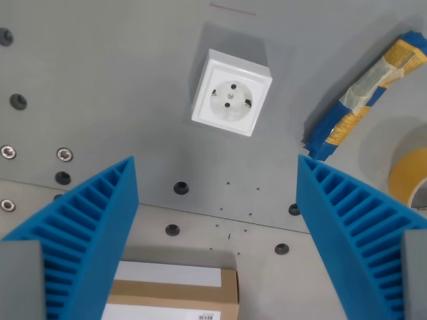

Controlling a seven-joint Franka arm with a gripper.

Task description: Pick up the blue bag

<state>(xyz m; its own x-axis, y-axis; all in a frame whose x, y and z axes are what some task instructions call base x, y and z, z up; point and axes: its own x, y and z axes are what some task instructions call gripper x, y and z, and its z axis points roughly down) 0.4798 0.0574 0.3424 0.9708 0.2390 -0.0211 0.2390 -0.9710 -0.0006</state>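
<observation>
Blue bag [365,92]: lies flat on the tabletop at the upper part of the wrist view's right, stretched on a diagonal from the top right corner down toward the middle of the right side. It is a long, narrow packet with blue edges and blue ends, yellow-orange printed panels along its length, and a pale, glossy clear band across the middle. Its lower end comes to a blue point just above the tip of the finger on the wrist view's right; its upper end runs out of the picture. Any print on it is too small to read.

Gripper [217,175]: spread wide and holding nothing. Its two blue ribbed fingers [90,230] rise from the bottom corners, one on each side of the view, with bare tabletop between them. The bag sits outside the gap, beyond the finger on the wrist view's right.

Tabletop [107,73]: grey and matte, with dark round holes and a few silver screw heads along the wrist view's left.

Socket [231,92]: a white square wall-type outlet with a round recess, lying on the tabletop in the upper middle, well apart from the bag.

Cardboard box [175,295]: brown with white labels, at the bottom edge between the fingers, partly cut off.

Tape roll [410,175]: yellowish ring at the right edge, below the bag, only partly in view.
</observation>
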